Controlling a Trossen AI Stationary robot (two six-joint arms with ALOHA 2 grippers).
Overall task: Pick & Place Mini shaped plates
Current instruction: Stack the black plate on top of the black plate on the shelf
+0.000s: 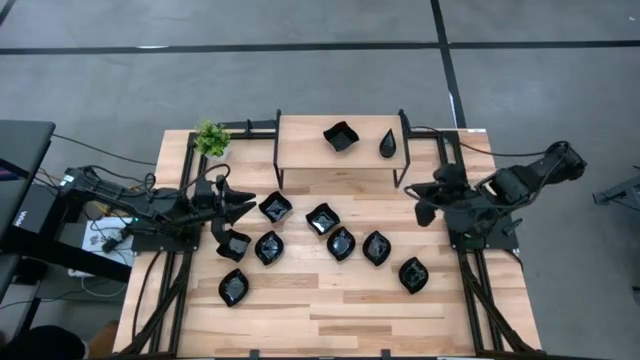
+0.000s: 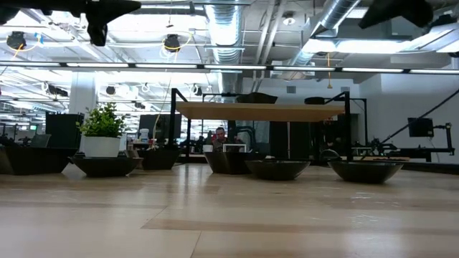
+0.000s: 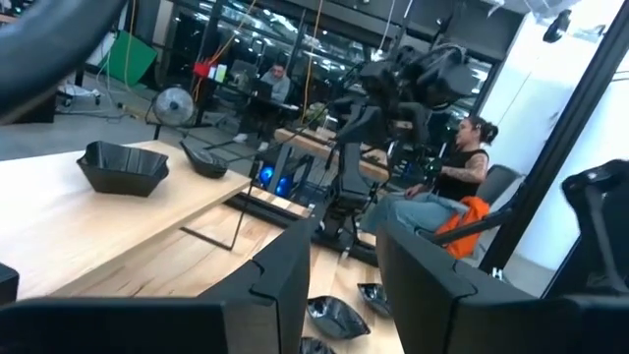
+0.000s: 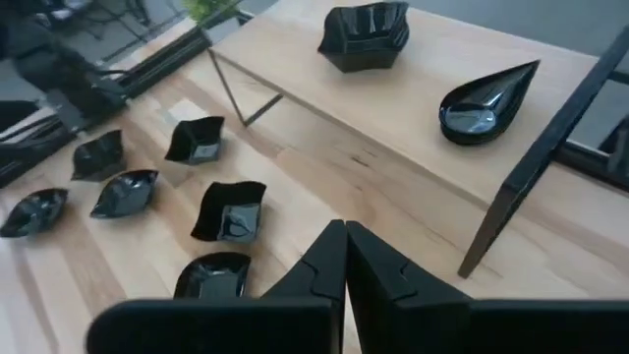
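While I look straight down, mini shaped plates [image 1: 341,243] lie scattered mid-surface, two more on the far shelf [image 1: 300,150]. My left fingers [image 3: 344,285] stand apart, empty. On the right wrist camera, my right fingers [image 4: 346,258] sit pressed together, empty.

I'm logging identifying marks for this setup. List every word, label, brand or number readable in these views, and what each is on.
No text can be read in any view.
The dark unit at the table's left edge in the high view bears a small white mark, too small to read.
The black plates, shelf and table show no lettering.
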